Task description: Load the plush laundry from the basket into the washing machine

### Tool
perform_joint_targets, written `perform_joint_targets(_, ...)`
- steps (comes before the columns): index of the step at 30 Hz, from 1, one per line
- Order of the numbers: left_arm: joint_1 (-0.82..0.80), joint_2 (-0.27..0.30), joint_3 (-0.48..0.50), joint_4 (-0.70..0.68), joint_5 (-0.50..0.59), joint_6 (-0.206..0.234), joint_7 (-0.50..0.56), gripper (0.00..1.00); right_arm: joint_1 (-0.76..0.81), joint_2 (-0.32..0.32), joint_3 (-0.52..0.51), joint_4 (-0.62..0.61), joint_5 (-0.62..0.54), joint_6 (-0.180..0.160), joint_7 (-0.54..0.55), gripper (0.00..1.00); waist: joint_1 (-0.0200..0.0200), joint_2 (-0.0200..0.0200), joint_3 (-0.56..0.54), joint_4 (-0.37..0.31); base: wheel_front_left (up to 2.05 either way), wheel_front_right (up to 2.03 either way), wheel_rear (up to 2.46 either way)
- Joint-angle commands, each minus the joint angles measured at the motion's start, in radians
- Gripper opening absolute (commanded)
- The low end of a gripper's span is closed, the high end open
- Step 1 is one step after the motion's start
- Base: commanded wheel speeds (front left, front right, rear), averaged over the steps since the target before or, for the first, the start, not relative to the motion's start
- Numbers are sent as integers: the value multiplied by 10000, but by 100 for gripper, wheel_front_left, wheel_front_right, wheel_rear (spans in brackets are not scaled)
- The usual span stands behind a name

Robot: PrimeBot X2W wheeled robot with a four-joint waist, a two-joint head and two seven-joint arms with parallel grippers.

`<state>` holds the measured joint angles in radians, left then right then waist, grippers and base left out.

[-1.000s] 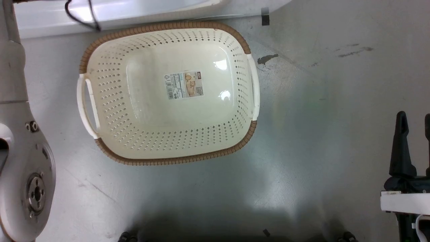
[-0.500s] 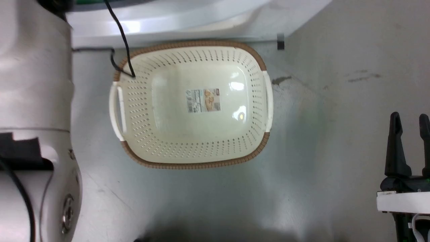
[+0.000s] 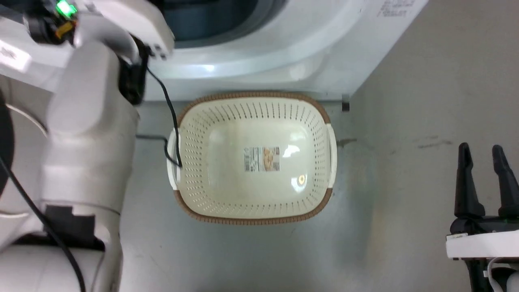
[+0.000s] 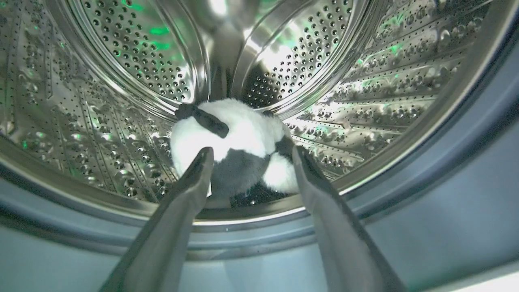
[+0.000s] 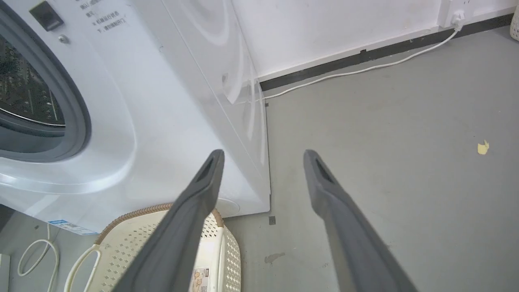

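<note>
Plush laundry (image 4: 235, 146), fluffy black-and-white, lies low at the front of the washing machine (image 3: 284, 52)'s shiny perforated drum. Cream basket (image 3: 251, 221) on the floor shows its bare bottom. Left end effector (image 4: 251, 151) released, fingers spread before the toy; right end effector (image 3: 480, 152) likewise spread, grasping nothing. Best to back the left arm straight out, clear of the grey gasket.

Laundry corner. You see a white front-loading washing machine (image 5: 134, 121) on a bare grey floor (image 5: 385, 162), beside a white wall (image 5: 324, 28) with black skirting (image 5: 324, 72). A white cable (image 5: 365, 69) reaches a wall socket (image 5: 458, 16), and a perforated basket (image 3: 251, 221) sits at the machine's foot.
</note>
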<state>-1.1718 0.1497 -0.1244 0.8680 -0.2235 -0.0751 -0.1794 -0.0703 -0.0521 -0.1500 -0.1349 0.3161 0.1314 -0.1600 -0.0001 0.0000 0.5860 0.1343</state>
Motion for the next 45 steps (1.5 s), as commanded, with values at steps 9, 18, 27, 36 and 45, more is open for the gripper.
perform_joint_targets(9,1778,-324,-94,-255,-267,-15,-381,100,201,16,157,555,209,-7,-155,100,1,0,-1466,120,0,0,0)
perform_joint_targets(18,3460,-463,8,-928,-661,92,-532,100,487,17,339,1201,351,-7,-417,100,1,0,-2797,97,0,0,0)
perform_joint_targets(27,5241,-305,16,-1837,-804,278,-497,100,836,18,580,1763,137,-7,-581,100,1,0,-4136,20,0,0,0)
perform_joint_targets(36,7051,14,79,-2874,-935,508,-262,100,1300,18,796,2090,-451,-7,-619,100,1,0,-5321,-3,0,0,0)
perform_joint_targets(45,8575,301,7,-4343,-908,798,155,100,1712,18,873,2065,-879,-7,-399,100,1,0,-6064,26,0,0,0)
